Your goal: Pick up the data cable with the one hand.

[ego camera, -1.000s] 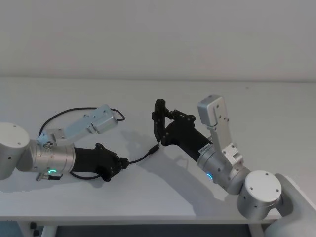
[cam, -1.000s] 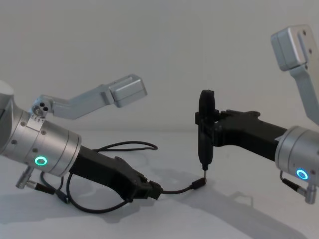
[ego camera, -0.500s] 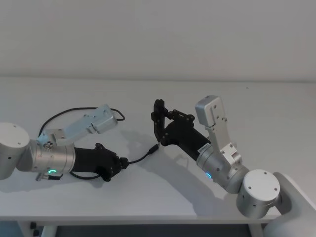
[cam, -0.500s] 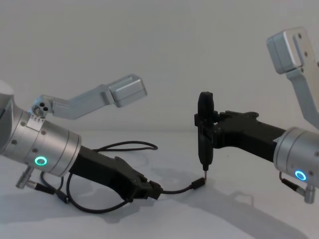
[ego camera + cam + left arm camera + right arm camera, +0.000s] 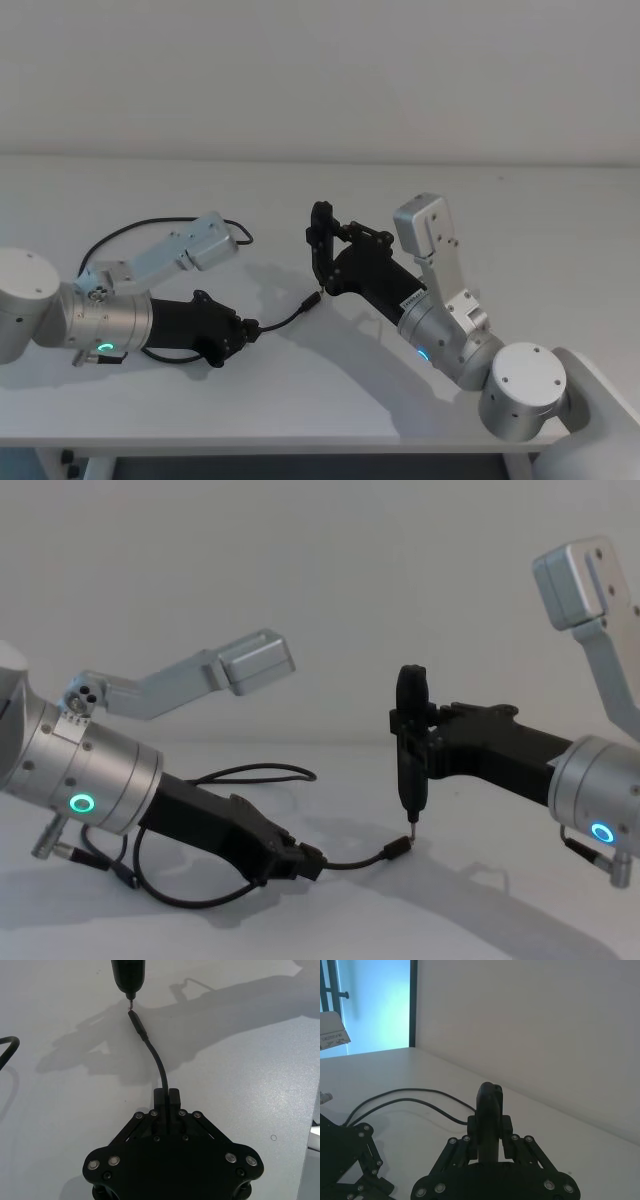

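The data cable [image 5: 286, 319] is a thin black cord lying on the white table. It loops back behind my left arm [image 5: 128, 232]. My left gripper [image 5: 241, 332] is low over the table and shut on the cable a short way from its plug [image 5: 312, 298]. In the left wrist view the cable [image 5: 156, 1057] curves out from the left gripper [image 5: 166, 1094] to the plug [image 5: 135, 1018]. My right gripper [image 5: 412, 742] is shut on an upright black stick-shaped tool [image 5: 411, 705]. The tool's metal tip [image 5: 409, 821] hangs just above the plug [image 5: 398, 848].
The white table [image 5: 520, 220] is bare to the right and at the back. Its front edge [image 5: 300, 438] runs close beneath both arms. Slack cable [image 5: 250, 773] lies behind and under the left arm. A pale wall stands behind the table.
The right arm's wrist has edged very slightly left. Both grippers, the cable and the tool stay where they were.
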